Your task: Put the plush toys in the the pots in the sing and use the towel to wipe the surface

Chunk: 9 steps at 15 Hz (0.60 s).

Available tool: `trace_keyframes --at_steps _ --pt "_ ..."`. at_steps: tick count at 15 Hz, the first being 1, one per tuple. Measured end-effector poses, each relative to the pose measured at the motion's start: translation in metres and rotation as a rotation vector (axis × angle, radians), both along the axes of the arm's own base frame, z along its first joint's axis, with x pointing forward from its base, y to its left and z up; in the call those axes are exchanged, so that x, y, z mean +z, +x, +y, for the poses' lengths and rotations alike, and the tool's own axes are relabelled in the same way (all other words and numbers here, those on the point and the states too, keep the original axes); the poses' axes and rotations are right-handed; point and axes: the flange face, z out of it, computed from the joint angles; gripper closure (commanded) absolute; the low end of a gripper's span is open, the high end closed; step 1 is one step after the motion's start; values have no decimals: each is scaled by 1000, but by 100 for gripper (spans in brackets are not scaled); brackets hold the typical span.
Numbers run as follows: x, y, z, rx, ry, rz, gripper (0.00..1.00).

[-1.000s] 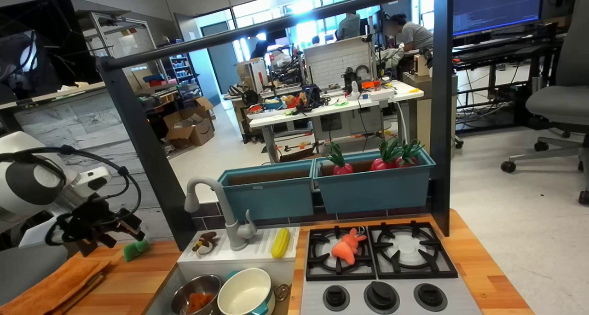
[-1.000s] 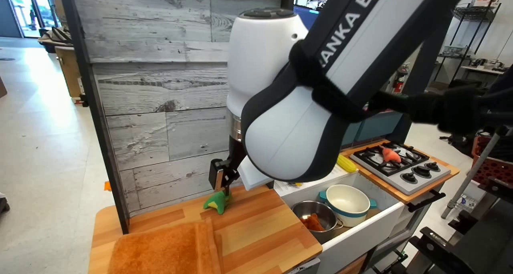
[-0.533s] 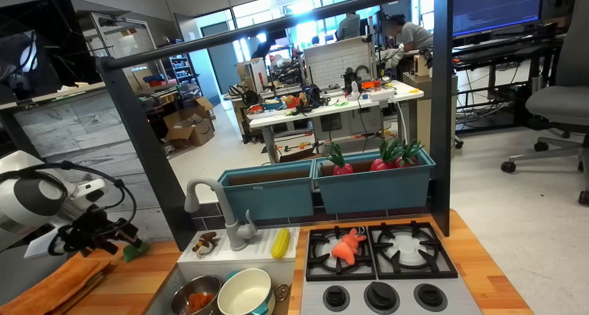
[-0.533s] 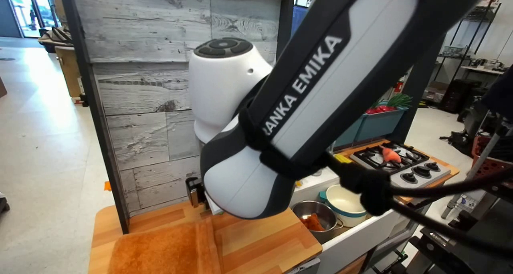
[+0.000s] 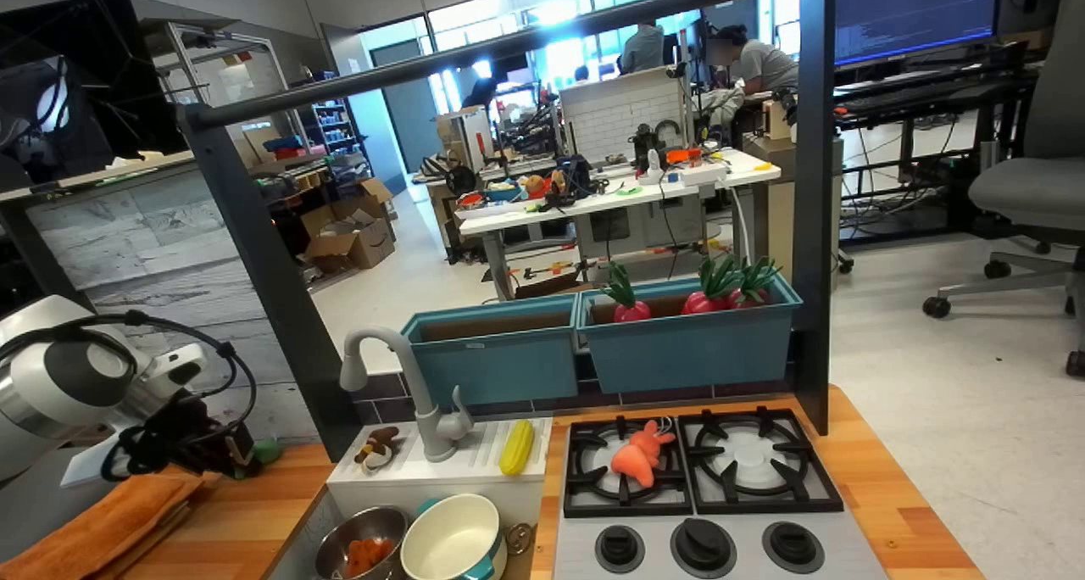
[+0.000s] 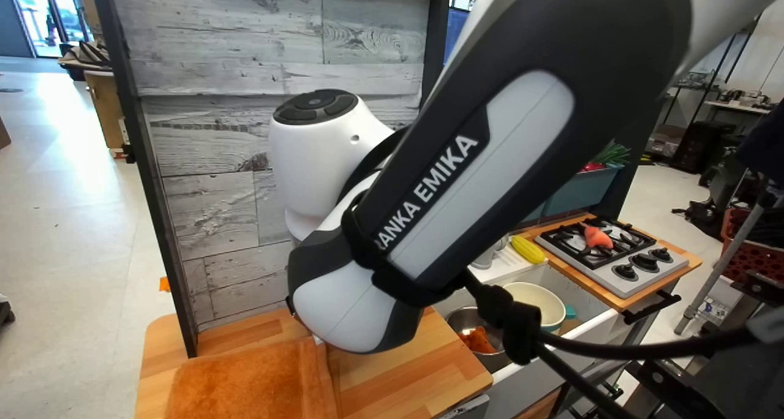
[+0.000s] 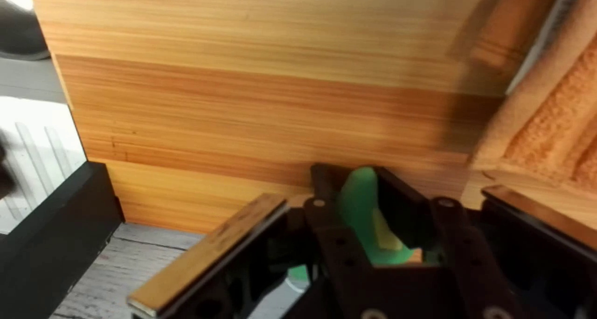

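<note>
In the wrist view my gripper (image 7: 355, 188) has its fingers closing on both sides of a green plush toy (image 7: 361, 216) with a yellow patch. Low over the counter, the gripper (image 5: 242, 460) partly covers this green toy (image 5: 267, 451) in an exterior view; elsewhere the arm hides both. The orange towel (image 6: 245, 379) lies folded on the wooden counter. In the sink stand a metal pot (image 5: 363, 521) holding an orange plush toy (image 6: 478, 340) and a cream pot (image 5: 453, 529). A coral plush toy (image 5: 642, 457) rests on the stove, a brown one (image 5: 377, 447) on the sink ledge.
A grey faucet (image 5: 428, 402) rises behind the sink, beside a yellow corn toy (image 5: 515, 448). Black posts (image 5: 263, 275) and a grey plank wall (image 6: 226, 223) border the counter. Blue planters (image 5: 500, 368) stand behind; the stove (image 5: 703, 478) is to one side.
The arm has come down toward the counter. My gripper's jaws are closing around the green toy, which has shifted slightly in an exterior view. Pots, towel and other toys have stayed put.
</note>
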Motion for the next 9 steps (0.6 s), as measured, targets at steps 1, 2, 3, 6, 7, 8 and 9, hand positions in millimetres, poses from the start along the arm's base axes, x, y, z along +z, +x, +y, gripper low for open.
trace_keyframes --at_steps 1,2,3,6,7,8,9 --pt "0 0 -2 5 -4 7 100" --pt "0 0 -5 15 -9 15 100" --pt "3 -1 -11 28 -18 25 98" --pt "24 -10 -33 68 -73 120 98" --pt "35 -16 -41 77 -95 169 98" --pt "45 -22 -51 81 -123 217 98" --pt "56 -29 -64 75 -157 266 98"
